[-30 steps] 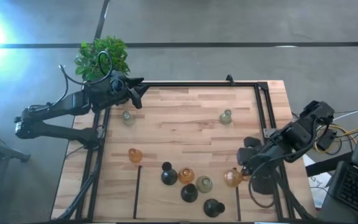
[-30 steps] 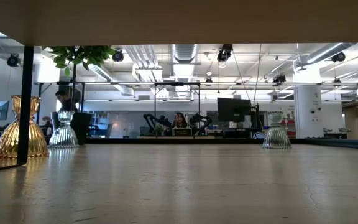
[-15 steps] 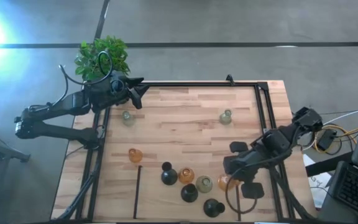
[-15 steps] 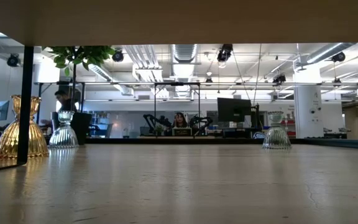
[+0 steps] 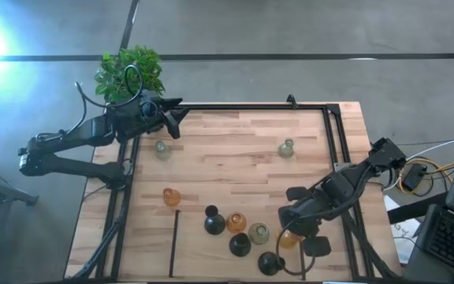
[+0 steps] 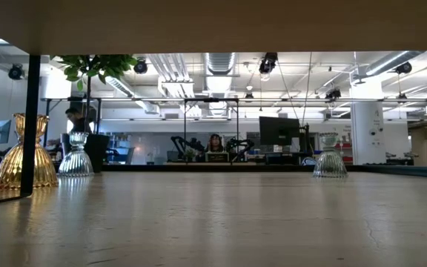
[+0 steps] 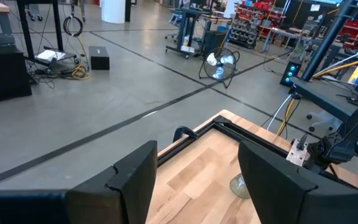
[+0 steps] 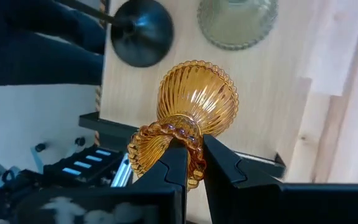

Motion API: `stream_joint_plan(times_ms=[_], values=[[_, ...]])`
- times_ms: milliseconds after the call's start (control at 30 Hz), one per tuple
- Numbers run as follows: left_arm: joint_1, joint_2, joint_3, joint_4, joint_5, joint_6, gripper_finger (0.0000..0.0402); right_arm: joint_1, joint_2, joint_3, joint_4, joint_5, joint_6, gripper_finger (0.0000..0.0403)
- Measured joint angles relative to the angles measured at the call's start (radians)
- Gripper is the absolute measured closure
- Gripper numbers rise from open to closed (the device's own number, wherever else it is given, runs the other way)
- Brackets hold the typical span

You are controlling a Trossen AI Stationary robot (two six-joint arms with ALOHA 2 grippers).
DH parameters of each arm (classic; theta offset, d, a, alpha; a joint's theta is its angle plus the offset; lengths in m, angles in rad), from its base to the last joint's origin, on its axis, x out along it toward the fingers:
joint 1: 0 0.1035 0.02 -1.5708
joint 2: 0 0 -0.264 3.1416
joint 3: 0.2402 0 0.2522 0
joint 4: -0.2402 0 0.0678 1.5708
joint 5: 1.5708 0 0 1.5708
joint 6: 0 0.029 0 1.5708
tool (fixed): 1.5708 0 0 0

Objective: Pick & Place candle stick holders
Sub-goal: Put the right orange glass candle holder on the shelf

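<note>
Plant, leafy green in a dark pot (image 5: 129, 71), stood off the far-left corner of the pale wooden-plank bench (image 5: 235, 150), right beside the left tool (image 5: 172, 118), which waited there with its fingers spread apart and nothing between them. Near it on the bench sat a pale green-grey ribbed glass candle stick holder (image 5: 161, 147). Further toward the front, a translucent amber holder (image 5: 171, 196) stood alone beside a thin black strip (image 5: 173, 242). At centre front the rest clustered close: black holder (image 5: 214, 221), amber holder (image 5: 236, 222), black holder (image 5: 240, 244), pale green-grey holder (image 5: 258, 233) and black holder (image 5: 270, 263). A second pale green-grey holder (image 5: 287, 147) stood well apart toward the far right. Right tool (image 5: 290, 229) hung just right of the cluster, clenched on a ribbed amber glass holder (image 8: 188, 118) by the thin wall of its small flared rim, bulb base pointing away from the fingers, held above the bench's front edge.
</note>
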Motion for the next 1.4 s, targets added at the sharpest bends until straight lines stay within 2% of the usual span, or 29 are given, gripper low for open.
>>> stream_joint_plan(times_ms=[133,700,1400], values=[[0.001,0.0,0.0,0.0,0.0,0.0,0.0172,-0.01,0.0,-0.019,0.028,-0.035,-0.013,0.0384],[0.002,0.0,0.0,0.0,0.0,0.013,0.0172,-0.016,0.0,-0.069,0.121,-0.039,-0.013,0.0384],[0.002,0.0,0.0,0.0,0.0,0.041,0.0172,-0.02,0.0,-0.144,0.192,-0.112,0.028,0.0384]])
